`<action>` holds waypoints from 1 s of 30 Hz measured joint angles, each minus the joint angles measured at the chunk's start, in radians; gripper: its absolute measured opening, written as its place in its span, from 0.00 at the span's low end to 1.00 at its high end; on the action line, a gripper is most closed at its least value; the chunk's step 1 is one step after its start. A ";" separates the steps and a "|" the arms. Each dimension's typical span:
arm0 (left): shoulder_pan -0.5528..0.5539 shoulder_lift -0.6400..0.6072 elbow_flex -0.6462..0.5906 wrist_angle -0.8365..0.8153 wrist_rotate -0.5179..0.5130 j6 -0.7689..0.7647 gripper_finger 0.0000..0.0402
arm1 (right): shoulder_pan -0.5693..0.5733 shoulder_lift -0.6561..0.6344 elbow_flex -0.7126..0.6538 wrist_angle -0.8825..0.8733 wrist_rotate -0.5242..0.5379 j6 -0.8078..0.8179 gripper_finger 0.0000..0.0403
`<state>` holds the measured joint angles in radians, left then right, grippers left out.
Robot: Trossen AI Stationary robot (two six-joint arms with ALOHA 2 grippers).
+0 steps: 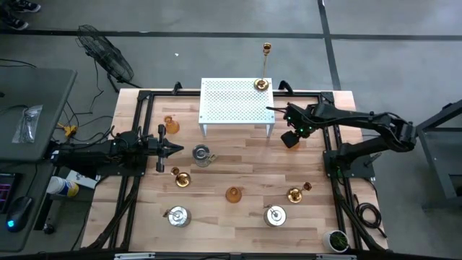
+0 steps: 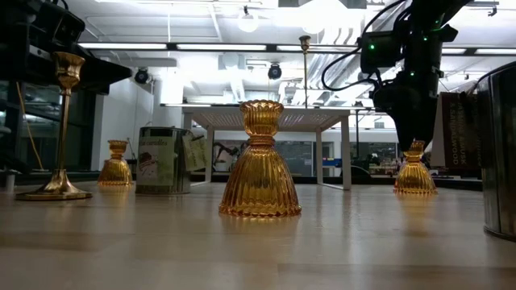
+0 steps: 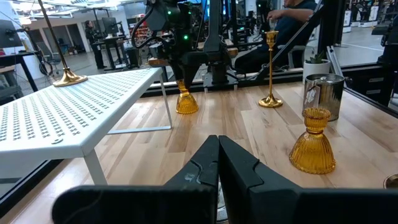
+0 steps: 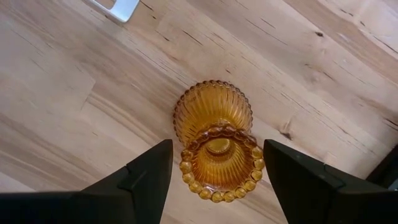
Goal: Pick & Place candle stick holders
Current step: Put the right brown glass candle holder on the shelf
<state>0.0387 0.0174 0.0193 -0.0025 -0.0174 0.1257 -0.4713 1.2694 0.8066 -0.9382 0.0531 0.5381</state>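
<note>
A: Where is the ribbed amber-orange glass candle holder [image 4: 214,134] found?
B: It is seen standing on the wooden table [image 1: 245,173], just beside the front right leg of the white perforated metal rack [image 1: 237,102].
A: How is the right gripper [image 4: 214,180] set?
B: Its fingers are held apart on either side of the holder's beaded rim; contact cannot be told.
A: And the left gripper [image 1: 173,148]?
B: It is pressed together, empty, in front of the rack's left end.
</note>
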 joint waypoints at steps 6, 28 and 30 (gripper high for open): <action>0.000 0.000 0.000 0.000 0.000 0.000 0.00 | 0.000 0.000 0.000 0.000 0.000 0.000 0.55; 0.000 0.000 0.000 0.000 0.000 0.000 0.00 | 0.000 -0.052 0.000 -0.028 -0.008 -0.012 0.41; 0.000 0.000 0.000 0.000 0.000 0.000 0.00 | 0.000 -0.067 0.000 -0.046 -0.008 -0.012 0.41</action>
<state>0.0389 0.0171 0.0193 -0.0025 -0.0172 0.1254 -0.4713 1.2021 0.8062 -0.9845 0.0448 0.5262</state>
